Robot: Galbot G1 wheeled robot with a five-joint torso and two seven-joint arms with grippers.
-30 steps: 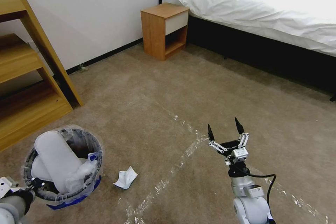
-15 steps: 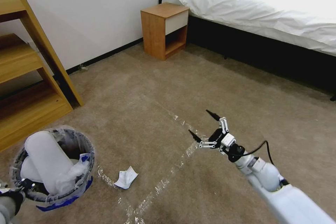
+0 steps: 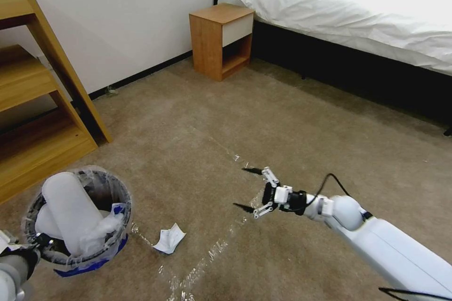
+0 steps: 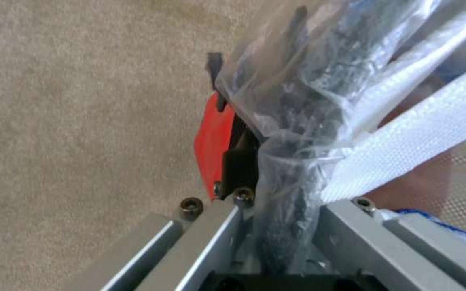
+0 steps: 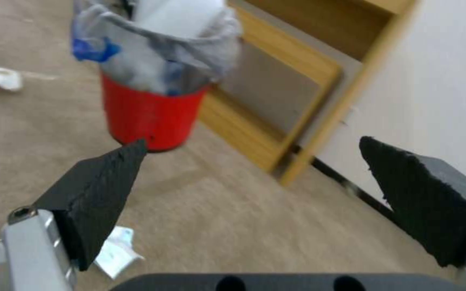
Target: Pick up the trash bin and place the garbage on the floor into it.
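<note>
Right tool (image 3: 248, 189) spread, crumpled paper (image 3: 169, 239) leftward

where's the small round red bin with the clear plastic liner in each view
Head view: lower left, the red bin, left gripper on its rim.
Left wrist view: close up, red wall beside the fingers.
Right wrist view: upper left.
Shared landmark: crumpled white paper on the carpet.

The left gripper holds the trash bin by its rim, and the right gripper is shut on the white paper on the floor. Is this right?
Not quite. The head view shows the right gripper open, apart from the white paper lying on the floor. The left gripper does hold the trash bin by its rim.
</note>
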